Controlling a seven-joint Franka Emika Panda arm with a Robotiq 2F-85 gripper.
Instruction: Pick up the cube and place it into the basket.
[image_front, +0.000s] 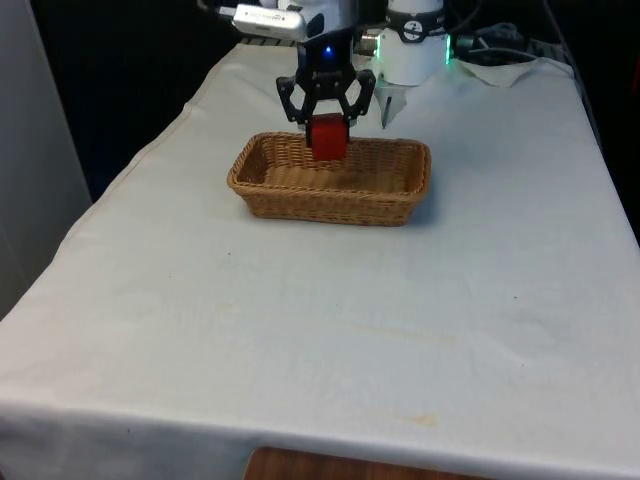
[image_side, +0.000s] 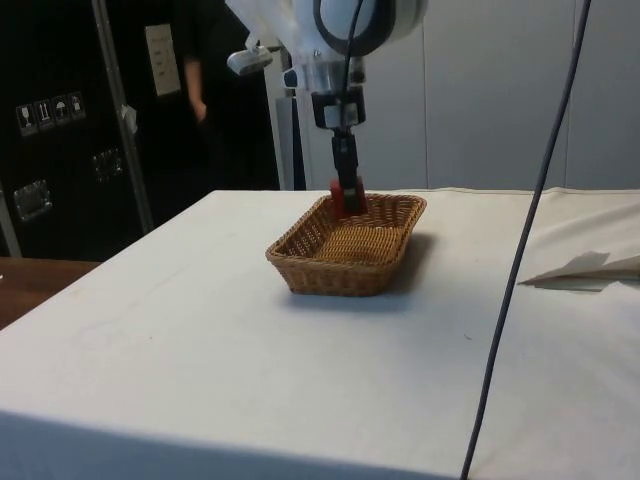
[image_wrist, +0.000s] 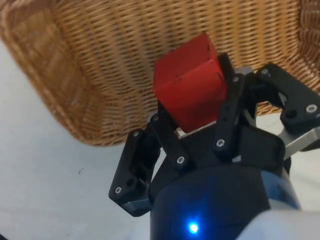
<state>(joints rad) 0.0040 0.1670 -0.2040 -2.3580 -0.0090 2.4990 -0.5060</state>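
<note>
Red cube (image_front: 327, 137) clamped between the fingers of the black end effector (image_front: 326, 122), held above the middle of the woven wicker basket (image_front: 395, 200), over its inside. Basket resting on the white-clothed bench (image_front: 320, 320). Person (image_side: 193, 90) standing before dark cabinets (image_side: 50, 120) beyond.

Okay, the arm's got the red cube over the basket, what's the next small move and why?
Probably lower a little, then open. The gripper is shut on the red cube, which hangs above the wicker basket near its middle; in the wrist view the basket's floor lies beneath the cube.
</note>
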